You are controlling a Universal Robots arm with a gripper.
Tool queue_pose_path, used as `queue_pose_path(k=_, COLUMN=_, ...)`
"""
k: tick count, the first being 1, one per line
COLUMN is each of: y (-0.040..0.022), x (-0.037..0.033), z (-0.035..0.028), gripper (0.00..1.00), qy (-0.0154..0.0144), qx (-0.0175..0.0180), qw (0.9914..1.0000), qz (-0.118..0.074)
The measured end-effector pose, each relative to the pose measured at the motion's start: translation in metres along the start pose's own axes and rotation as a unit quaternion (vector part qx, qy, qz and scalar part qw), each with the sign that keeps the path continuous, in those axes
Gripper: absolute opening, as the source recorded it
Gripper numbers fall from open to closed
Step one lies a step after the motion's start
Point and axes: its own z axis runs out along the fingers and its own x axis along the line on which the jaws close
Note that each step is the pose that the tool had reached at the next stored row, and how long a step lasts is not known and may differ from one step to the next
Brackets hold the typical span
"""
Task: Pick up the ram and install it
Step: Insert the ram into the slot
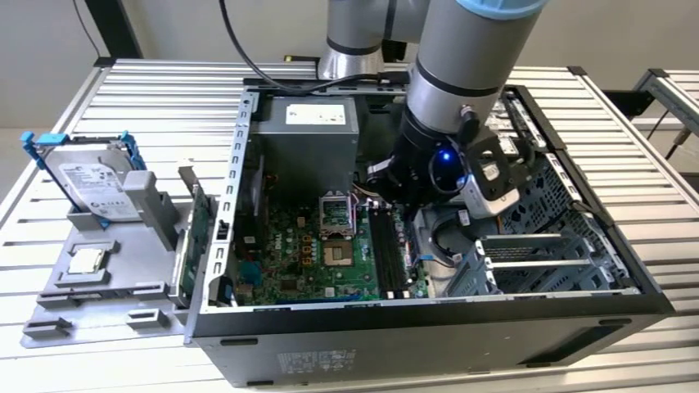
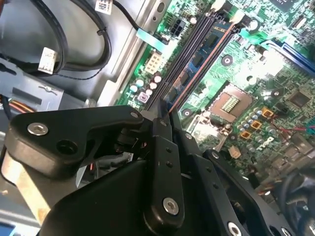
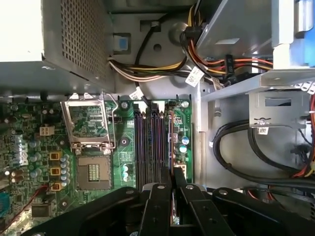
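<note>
Two gripper [image 3: 172, 189] fingers pinch the ram [image 3: 172, 147] edge-on over the motherboard's narrow slots [image 3: 150, 147].

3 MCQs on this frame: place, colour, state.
1. The memory stick is: A on the grey tray; B in the hand, over the slots; C in the drive cage.
2. The main board is: A blue; B red; C green.
3. The processor socket has its cover: A flipped open; B latched shut; C removed.
B: the stick's thin edge sits in the hand above the slots. C: the board is green. A: the cover stands raised off the bare socket.
</note>
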Motion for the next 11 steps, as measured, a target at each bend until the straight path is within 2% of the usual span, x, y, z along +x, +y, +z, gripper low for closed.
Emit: queue_pose_path(k=11, y=-0.0023, x=0.0007, z=0.0199, gripper=0.0, qy=0.0, qx=0.0001, qw=1.0, qz=-0.001)
